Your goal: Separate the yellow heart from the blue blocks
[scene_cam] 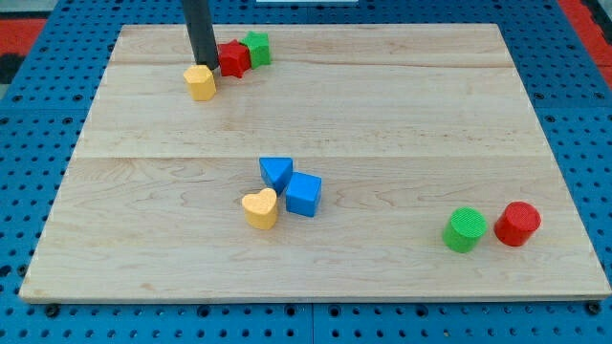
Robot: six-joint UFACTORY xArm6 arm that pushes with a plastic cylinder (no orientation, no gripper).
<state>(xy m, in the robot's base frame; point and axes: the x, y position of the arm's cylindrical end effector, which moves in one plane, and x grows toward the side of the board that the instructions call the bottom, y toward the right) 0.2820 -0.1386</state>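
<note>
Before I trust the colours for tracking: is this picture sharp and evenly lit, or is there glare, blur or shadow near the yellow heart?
Camera view: sharp, evenly lit, with no glare on the wooden board; the yellow heart, blue triangular block and blue cube show crisp edges and only soft, short shadows; my tip is clear too, far off by the yellow block at the view's top.

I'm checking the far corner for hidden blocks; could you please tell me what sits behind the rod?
Behind the rod, only bare board shows. A red block sits just right, yellow block at my tip. Anything the rod covers cannot be seen.
</note>
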